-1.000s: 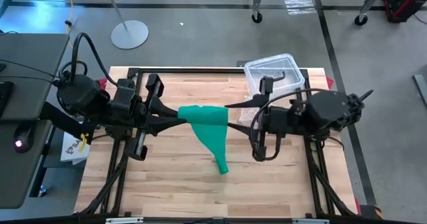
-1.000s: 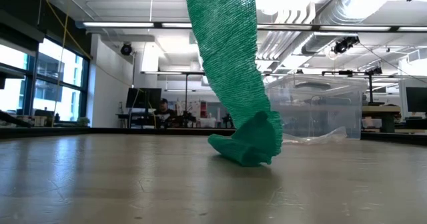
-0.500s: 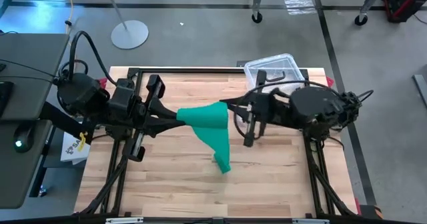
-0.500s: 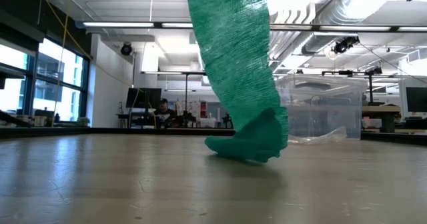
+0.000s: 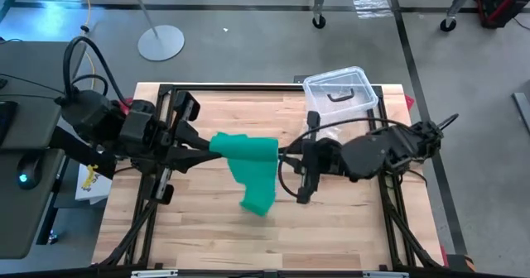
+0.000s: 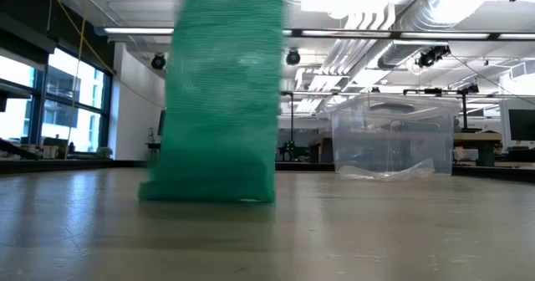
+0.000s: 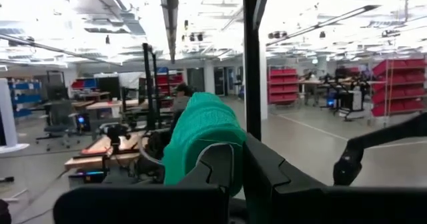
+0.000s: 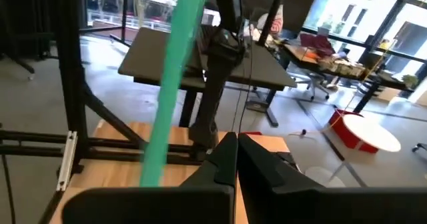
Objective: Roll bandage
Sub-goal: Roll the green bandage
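Bandage — between left tool, right tool

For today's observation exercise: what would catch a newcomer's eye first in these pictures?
The green bandage, hanging above mid-table between both arms with its lower end reaching the wood. The left pincer is shut on its upper end; the right pincer is shut at its other edge. A clear plastic box sits at the table's far right corner.

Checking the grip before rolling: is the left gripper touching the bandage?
Touching. In the left wrist view the left gripper has its fingers shut on the green bandage, which bulges out just past them.
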Action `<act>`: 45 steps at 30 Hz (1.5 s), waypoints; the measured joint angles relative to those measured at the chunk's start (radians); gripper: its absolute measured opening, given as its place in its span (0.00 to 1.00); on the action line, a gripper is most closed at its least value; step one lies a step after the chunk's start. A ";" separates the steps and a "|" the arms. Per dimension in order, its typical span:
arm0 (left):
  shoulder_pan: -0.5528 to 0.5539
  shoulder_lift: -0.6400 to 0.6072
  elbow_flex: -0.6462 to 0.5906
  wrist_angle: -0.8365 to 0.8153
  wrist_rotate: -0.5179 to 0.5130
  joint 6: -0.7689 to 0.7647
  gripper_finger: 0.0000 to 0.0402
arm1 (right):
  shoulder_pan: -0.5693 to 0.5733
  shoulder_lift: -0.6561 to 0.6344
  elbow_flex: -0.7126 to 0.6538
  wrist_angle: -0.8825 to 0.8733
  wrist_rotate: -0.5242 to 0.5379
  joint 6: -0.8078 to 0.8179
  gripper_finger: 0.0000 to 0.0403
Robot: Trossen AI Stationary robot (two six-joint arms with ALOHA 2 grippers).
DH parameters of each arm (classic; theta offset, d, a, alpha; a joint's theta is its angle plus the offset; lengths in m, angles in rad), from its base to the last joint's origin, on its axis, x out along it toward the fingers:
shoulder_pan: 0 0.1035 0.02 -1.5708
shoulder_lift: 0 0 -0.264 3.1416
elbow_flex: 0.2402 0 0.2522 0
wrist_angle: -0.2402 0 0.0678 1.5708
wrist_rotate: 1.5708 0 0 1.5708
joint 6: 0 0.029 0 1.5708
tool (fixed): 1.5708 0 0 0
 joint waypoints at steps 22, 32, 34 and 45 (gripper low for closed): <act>0.012 0.016 0.001 -0.241 -0.083 0.196 0.03 | 0.096 -0.126 0.000 0.076 -0.068 0.212 0.33; 0.029 0.056 0.000 -0.243 -0.106 0.237 0.03 | 0.068 -0.115 0.001 0.104 -0.229 0.289 0.51; 0.026 0.056 0.000 -0.242 -0.107 0.242 0.03 | 0.069 -0.116 0.001 0.076 -0.217 0.314 0.52; -0.014 0.013 0.000 -0.267 -0.038 0.341 0.01 | 0.083 -0.056 0.001 0.209 -0.137 0.275 0.52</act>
